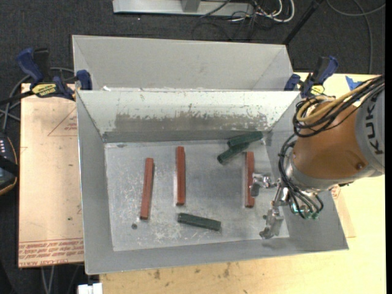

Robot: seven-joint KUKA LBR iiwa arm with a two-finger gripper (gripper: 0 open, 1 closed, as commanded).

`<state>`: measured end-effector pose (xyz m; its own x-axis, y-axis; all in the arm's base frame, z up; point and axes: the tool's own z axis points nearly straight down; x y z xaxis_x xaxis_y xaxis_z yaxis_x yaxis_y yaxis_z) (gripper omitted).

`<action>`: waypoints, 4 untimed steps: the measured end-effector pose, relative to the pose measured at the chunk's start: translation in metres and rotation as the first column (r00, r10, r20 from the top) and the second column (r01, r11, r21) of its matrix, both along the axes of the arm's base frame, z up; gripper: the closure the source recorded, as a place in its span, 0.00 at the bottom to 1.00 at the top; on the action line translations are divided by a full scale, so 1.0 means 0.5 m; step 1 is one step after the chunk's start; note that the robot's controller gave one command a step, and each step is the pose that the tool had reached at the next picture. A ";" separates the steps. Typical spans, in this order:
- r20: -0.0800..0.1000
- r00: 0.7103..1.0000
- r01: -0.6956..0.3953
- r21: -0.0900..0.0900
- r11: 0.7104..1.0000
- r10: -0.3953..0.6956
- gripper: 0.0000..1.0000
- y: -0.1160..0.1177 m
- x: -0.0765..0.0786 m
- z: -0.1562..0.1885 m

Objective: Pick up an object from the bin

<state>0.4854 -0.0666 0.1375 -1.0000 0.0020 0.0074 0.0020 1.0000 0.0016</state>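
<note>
My gripper [272, 217] hangs low over the bin's right side, near the front right corner of the floor. Just to its left lies a red bar [250, 179], running front to back, with its near end close to the gripper. A dark green bar [199, 222] lies flat on the floor further left, near the front. Nothing shows inside the gripper.
Two dark green bars [240, 147] lie crossed at the back right, by the red bar's far end. Two more red bars [180, 176] [147, 188] lie parallel on the left half of the floor. The arm's orange cover and cables overhang the right wall.
</note>
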 end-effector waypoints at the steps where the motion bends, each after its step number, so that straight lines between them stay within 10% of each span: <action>1: 0.010 1.000 0.020 0.003 1.000 -0.020 0.00 0.123 -0.009 -0.105; 2: 0.019 1.000 -0.008 0.003 1.000 0.007 0.00 0.277 0.010 -0.133; 3: 0.009 1.000 -0.001 0.000 1.000 0.001 1.00 0.268 0.005 -0.134; 4: 0.018 0.999 -0.032 0.000 0.999 0.032 1.00 0.262 -0.008 0.234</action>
